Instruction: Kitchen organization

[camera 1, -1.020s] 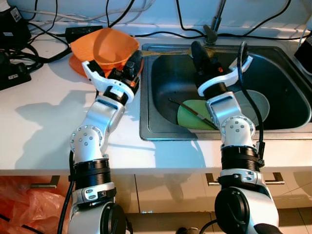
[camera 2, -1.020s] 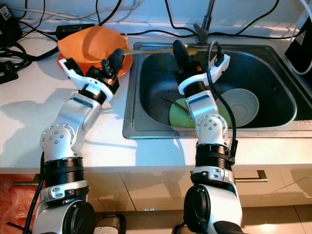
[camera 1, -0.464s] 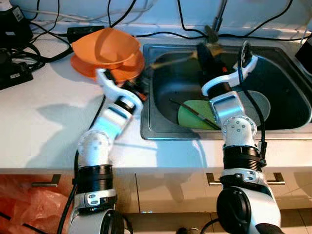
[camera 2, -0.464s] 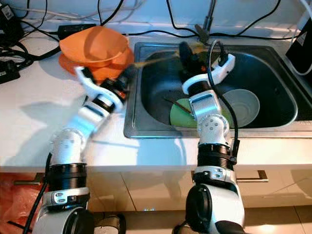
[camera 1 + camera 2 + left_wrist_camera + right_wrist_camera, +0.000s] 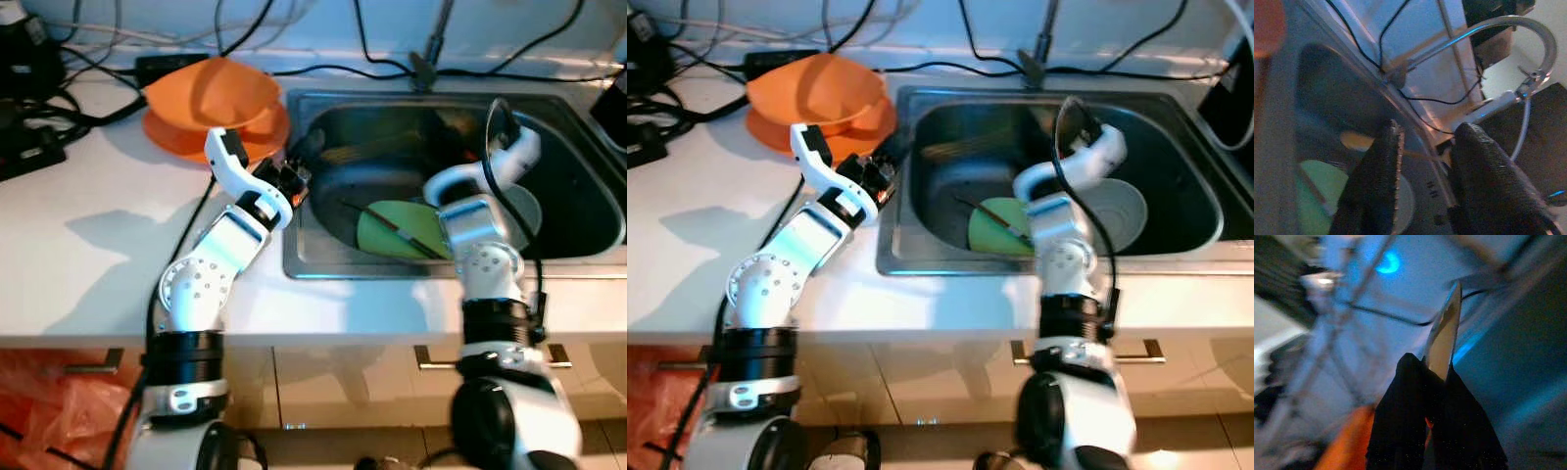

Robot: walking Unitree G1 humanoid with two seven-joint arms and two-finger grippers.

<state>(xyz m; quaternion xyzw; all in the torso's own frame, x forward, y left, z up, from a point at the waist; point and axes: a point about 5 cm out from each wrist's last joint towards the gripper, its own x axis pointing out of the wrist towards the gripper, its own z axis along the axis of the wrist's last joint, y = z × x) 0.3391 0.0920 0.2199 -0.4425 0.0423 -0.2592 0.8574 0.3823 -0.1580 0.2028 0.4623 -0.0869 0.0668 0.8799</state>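
**Both arms at the sink, a utensil pinched in the right hand**

The left hand [image 5: 297,168] reached over the left rim of the steel sink [image 5: 294,262], its two black fingers [image 5: 1376,191] standing apart with nothing between them, pointing across the basin toward the tap [image 5: 1508,29] on the far side. Behind it, on the white worktop [image 5: 88,245], the orange bowl [image 5: 217,95] sat on an orange plate [image 5: 167,137], just left of the sink's far corner, near a tangle of black cables [image 5: 39,108].

Over in the basin, the right arm was bent high and its right hand [image 5: 1430,382] was blurred in the head views; from the wrist, the fingers were pressed together on a thin, flat, pale utensil [image 5: 1444,335] that stuck out beyond the fingertips. What kind of utensil it was, I could not tell.

Down on the sink floor lay a green plate [image 5: 397,230] with a dark, thin stick [image 5: 387,223] resting across it, and just right of it a grey plate [image 5: 1117,211], partly hidden by the right arm.
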